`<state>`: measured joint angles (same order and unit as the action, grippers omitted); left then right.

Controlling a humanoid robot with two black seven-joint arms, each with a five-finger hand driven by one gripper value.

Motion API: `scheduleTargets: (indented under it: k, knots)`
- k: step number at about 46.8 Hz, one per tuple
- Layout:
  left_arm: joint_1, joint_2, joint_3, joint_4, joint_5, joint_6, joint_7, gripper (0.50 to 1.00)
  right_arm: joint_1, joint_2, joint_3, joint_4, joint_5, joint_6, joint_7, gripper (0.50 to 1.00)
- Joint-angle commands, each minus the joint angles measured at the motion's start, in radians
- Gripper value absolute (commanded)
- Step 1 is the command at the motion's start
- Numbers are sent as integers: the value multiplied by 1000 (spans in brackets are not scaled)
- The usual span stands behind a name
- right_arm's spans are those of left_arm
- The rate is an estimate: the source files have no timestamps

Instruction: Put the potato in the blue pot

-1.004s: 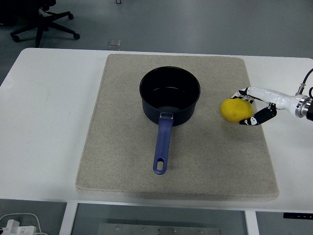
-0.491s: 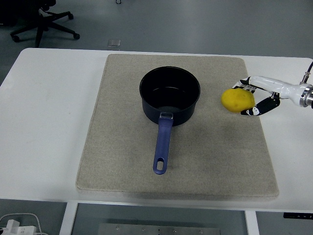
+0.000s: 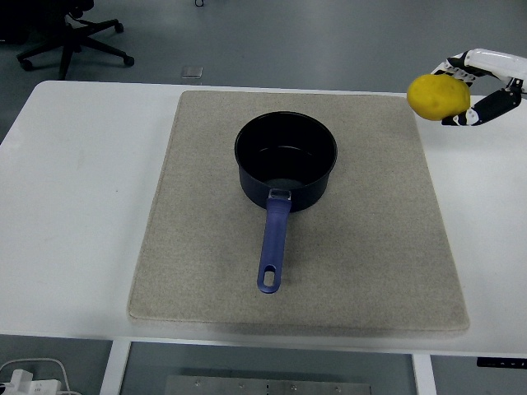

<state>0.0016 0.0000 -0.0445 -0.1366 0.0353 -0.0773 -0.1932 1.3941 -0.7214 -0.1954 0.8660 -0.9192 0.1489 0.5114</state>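
A dark blue pot (image 3: 286, 160) with a long blue handle (image 3: 272, 245) stands empty on a beige mat (image 3: 206, 247), handle toward the near edge. My right hand (image 3: 471, 85) is shut on a yellow potato (image 3: 438, 97) and holds it high above the mat's far right corner, well to the right of the pot. The left arm is out of view.
The mat lies on a white table (image 3: 74, 206). An office chair base (image 3: 74, 37) stands on the floor beyond the table's far left. A cable and plug (image 3: 25, 380) lie on the floor at the bottom left.
My right hand has lifted the potato off the mat, up and to the right. The pot has not moved.
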Motion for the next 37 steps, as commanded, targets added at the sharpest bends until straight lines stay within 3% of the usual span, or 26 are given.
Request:
scheduleTargets:
  k: [1,13,21,30,37]
  knots:
    - [0,0,0,0,0,-1,0,994,8,3,1,-2,3,3,3,500]
    - [0,0,0,0,0,-1,0,994,35,42,10,13,6,8,3,500]
    - [0,0,0,0,0,1,0,994,77,141,7,13,6,6,-2,500]
    - [0,0,0,0,0,1,-2,994,106,318,-9,4,0,-2,-13,500]
    - [0,0,0,0,0,1,0,994,108,404,-12,-18,-4,-5,-23,500]
